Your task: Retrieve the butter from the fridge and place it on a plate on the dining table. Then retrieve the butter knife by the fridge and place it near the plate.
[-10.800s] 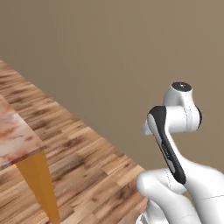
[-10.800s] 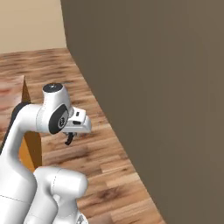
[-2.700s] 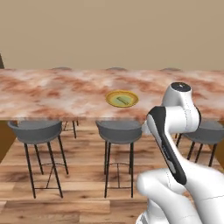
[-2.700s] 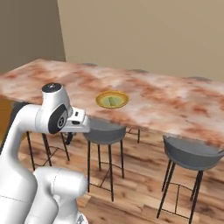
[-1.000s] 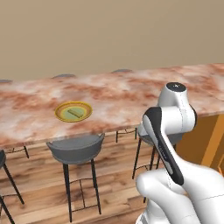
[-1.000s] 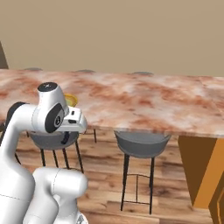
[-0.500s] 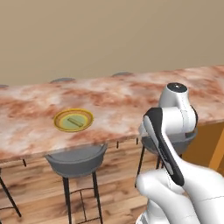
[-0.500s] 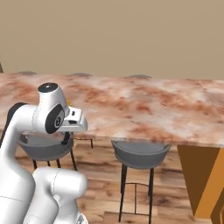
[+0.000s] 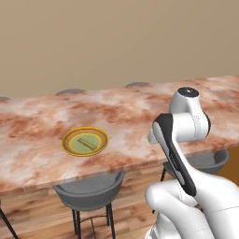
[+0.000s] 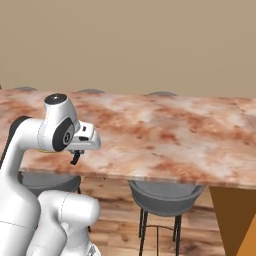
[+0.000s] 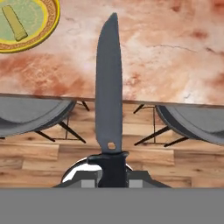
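The dark butter knife (image 11: 108,87) points away from my hand, blade out over the edge of the dining table (image 11: 166,57). My gripper (image 11: 111,168) is shut on its handle. The yellow-rimmed plate (image 11: 46,28) lies ahead and to the left of the blade tip, with the pale butter (image 11: 14,22) stick on its green centre. In the left base view the plate (image 9: 65,141) with the butter (image 9: 86,143) sits on the dining table (image 9: 140,116) left of my arm. In the right base view my gripper (image 10: 75,157) hangs at the near table edge (image 10: 165,135).
Round grey stools (image 9: 88,191) (image 10: 165,192) (image 11: 30,113) stand tucked under the table's near edge, on a wooden floor. The table's orange leg stands at the far right. A plain tan wall runs behind the table.
The whole scene has shifted as the base drove; the table and plate now appear nearer and lower. My gripper stays shut on the knife.
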### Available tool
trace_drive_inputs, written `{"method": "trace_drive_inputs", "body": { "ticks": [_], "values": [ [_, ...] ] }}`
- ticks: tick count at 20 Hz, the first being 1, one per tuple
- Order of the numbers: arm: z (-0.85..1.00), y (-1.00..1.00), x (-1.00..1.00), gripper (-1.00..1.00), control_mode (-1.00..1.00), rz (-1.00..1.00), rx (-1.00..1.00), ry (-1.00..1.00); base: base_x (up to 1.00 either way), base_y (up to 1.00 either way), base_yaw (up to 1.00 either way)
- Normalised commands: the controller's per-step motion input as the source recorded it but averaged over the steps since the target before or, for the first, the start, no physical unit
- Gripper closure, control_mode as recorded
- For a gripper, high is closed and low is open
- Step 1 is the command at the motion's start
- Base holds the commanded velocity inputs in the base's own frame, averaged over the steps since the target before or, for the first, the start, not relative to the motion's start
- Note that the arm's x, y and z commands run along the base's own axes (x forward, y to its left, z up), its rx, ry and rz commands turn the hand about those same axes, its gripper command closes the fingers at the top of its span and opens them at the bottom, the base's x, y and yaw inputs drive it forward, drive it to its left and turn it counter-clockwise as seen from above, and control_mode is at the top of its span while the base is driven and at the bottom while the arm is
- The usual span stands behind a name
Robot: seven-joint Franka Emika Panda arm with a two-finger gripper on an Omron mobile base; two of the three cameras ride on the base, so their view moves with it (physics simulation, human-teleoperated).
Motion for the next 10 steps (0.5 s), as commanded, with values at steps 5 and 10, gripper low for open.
{"method": "trace_drive_inputs", "body": {
  "ticks": [5,10],
  "values": [
    [0.0,0.0,0.0,1.0,1.0,0.0,0.0,0.0,0.31,0.42,0.0],
    [0.0,0.0,0.0,1.0,1.0,0.0,0.0,0.0,0.4,0.44,0.0]
  ]
}}
